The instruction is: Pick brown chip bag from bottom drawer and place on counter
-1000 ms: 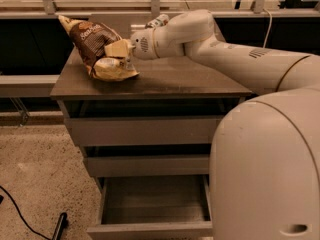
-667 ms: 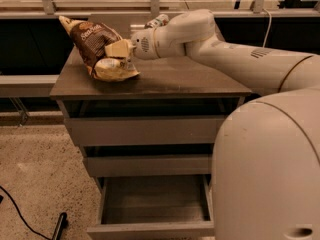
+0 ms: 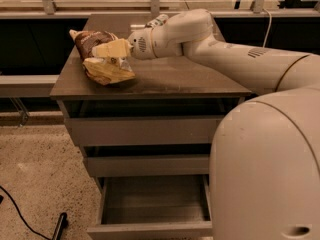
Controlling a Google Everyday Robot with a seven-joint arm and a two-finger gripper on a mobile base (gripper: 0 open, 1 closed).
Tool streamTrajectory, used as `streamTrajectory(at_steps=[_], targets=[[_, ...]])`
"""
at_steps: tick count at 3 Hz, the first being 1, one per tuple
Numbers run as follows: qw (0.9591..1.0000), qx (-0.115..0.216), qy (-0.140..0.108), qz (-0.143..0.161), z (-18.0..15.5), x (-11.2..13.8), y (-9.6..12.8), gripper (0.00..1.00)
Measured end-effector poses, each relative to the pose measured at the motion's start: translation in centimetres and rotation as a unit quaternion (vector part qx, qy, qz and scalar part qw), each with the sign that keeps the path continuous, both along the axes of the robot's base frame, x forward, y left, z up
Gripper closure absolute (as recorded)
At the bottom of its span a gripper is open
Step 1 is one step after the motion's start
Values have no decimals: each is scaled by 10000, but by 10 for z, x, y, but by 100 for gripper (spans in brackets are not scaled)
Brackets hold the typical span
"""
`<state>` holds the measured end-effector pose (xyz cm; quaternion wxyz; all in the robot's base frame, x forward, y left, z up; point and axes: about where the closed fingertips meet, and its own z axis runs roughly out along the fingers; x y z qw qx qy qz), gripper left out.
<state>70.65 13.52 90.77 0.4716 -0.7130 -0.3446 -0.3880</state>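
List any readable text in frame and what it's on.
Logo on bag: pale script, too blurred to read.
Print on can behind arm: too small to read.
No other text shows.
End effector sits at the bag, over the counter's left part.

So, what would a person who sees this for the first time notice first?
Most likely the big white arm, which reaches from the right across the counter. Its tool is at the brown chip bag, which lies on the counter's left part. After that, the bottom drawer stands pulled open at the foot of the cabinet.
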Motion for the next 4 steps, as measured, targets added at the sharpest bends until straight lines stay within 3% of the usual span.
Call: streamTrajectory(at_steps=[2, 3, 4], targets=[[9999, -93, -68, 120, 18, -1, 7, 0], [9988, -356, -263, 224, 65, 1, 14, 0], [9987, -407, -297, 51, 119, 11, 12, 0]])
